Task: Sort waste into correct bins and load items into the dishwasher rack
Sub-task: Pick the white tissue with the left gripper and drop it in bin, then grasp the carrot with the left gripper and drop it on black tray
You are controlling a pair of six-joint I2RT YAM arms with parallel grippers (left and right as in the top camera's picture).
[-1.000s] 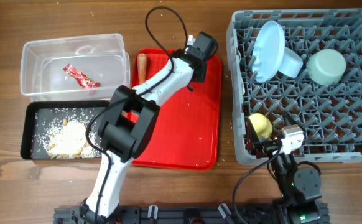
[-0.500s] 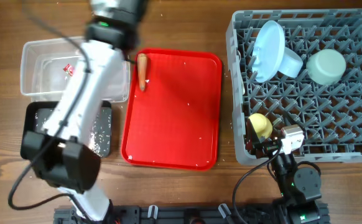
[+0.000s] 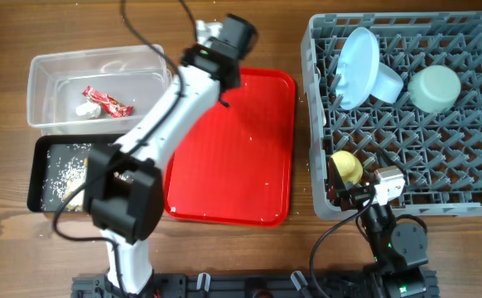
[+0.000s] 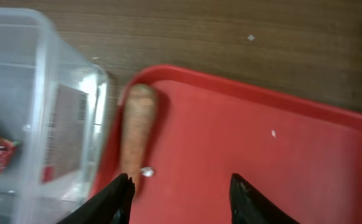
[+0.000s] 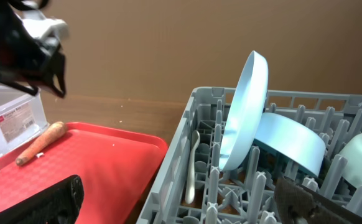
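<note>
While my left gripper (image 4: pixel 181 196) hangs wide and empty over the red tray (image 4: pixel 262 162), I note the carrot stick (image 4: pixel 136 134) lying along the tray's left edge, with the right gripper (image 5: pixel 181 205) spread open off the tray's right side.

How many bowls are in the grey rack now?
2. A light blue bowl lies next to the upright plate; a mint-green bowl sits just right of it. None seems hidden.
</note>
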